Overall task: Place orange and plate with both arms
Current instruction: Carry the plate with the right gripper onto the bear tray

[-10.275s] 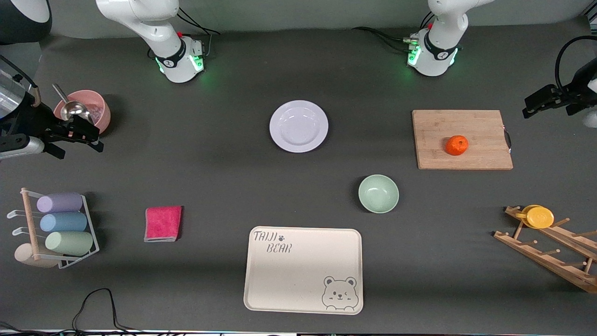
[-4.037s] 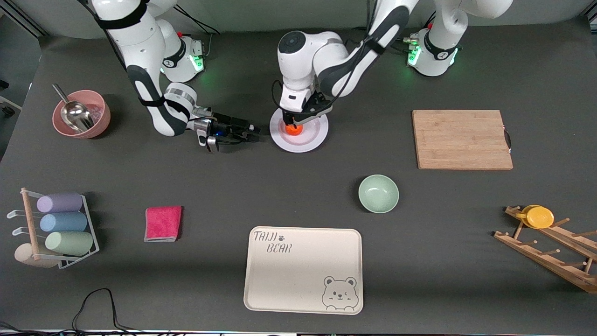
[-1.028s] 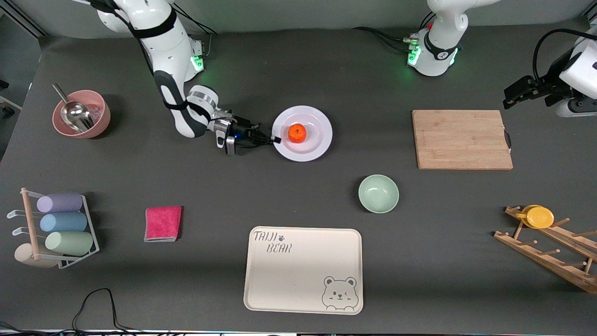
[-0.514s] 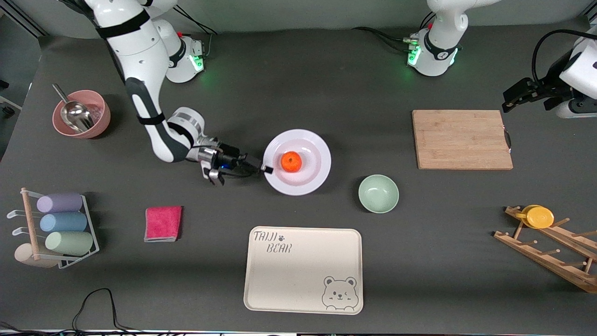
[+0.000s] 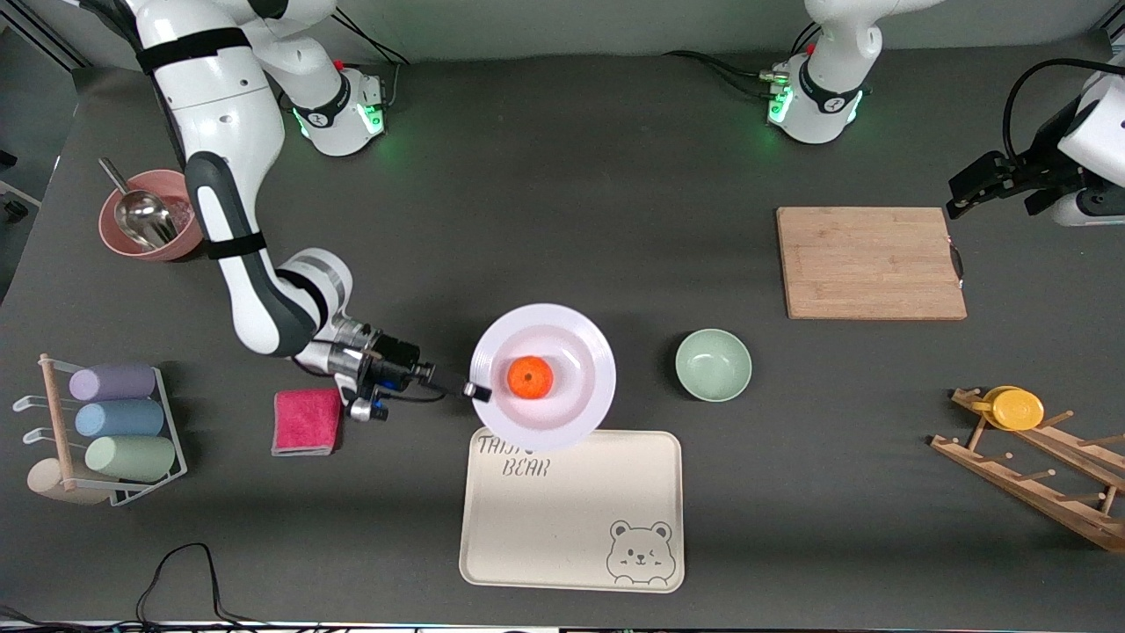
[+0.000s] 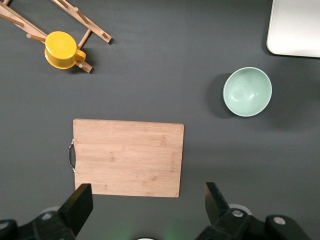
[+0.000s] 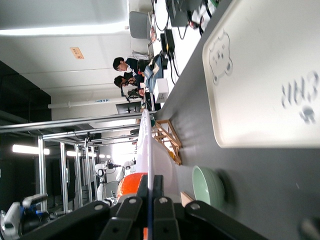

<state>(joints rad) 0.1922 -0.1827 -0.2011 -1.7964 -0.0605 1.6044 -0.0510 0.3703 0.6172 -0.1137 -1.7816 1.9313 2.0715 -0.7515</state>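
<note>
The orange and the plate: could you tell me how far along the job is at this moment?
Done: the orange sits on the plate. In hand: the right gripper is shut on the plate's rim and holds it in the air, overlapping the edge of the cream tray nearest the robots. Left: setting the plate down, probably on that tray, and letting go. The left gripper waits, open, above the cutting board.

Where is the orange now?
In the front view, the orange sits on the plate, held by the right gripper over the tray's edge.

Even, bright, sharp; soft shadows.
</note>
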